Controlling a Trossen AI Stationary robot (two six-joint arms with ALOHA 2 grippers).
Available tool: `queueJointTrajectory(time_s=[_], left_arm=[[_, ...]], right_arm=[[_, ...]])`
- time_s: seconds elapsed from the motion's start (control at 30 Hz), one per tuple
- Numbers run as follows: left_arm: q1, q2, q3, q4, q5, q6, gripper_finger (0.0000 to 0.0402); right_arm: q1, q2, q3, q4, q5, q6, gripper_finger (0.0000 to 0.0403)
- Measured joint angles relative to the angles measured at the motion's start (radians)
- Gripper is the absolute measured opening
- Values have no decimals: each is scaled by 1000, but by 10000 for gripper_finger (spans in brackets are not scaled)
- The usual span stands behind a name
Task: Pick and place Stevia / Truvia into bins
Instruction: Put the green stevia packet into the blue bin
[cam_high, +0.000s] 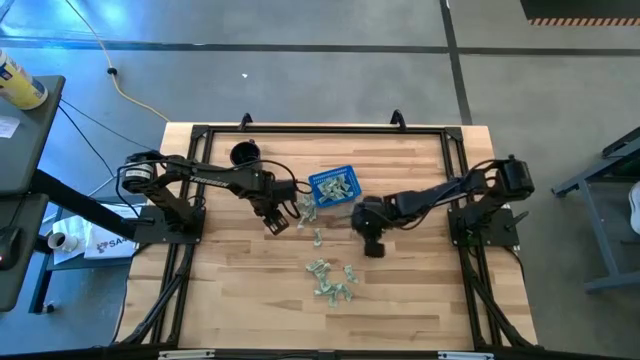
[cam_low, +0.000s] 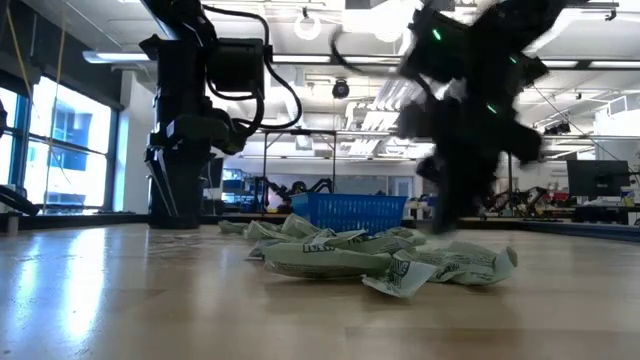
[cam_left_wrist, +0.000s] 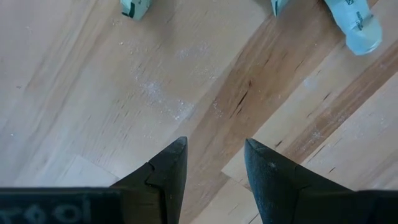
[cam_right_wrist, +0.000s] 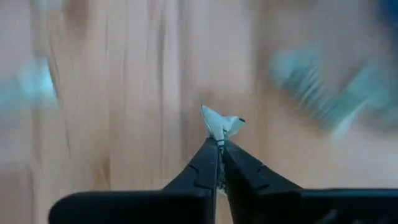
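We see a pale wooden counter (cam_high: 240, 300) from above, with two dark robot arms reaching in from either side. Near the far middle sits the small bright blue plastic basket with perforated sides (cam_high: 334, 186), with a few packets already inside. Small flat pale green and white paper sweetener packets lie scattered: a few just in front of the basket and a loose heap (cam_high: 332, 279) nearer the front edge.

The right gripper (cam_high: 372, 244) hangs beside the basket's front right corner, nearer to it than to the heap. The basket lies a short way ahead and to its left, so we judge the coming move is a short carry over the rim. Its jaws are pressed together on one crumpled packet (cam_right_wrist: 221, 124), whose end pokes out past the tips.

The left gripper (cam_high: 277, 224) hovers over bare wood on the basket's other side. Its jaws stand moderately apart and hold nothing; two packets lie just beyond them.
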Motion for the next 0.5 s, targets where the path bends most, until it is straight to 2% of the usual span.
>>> queueJointTrajectory(time_s=[0.17,0.3,0.5], left_arm=[[0,0,0,1,8,1,193],[0,0,1,4,8,5,193],[-2,-23,18,-12,-17,8,193]], right_arm=[[-65,-86,129,28,145,-33,8],[-177,-72,194,19,146,-145,11],[-331,14,196,5,124,-146,57]])
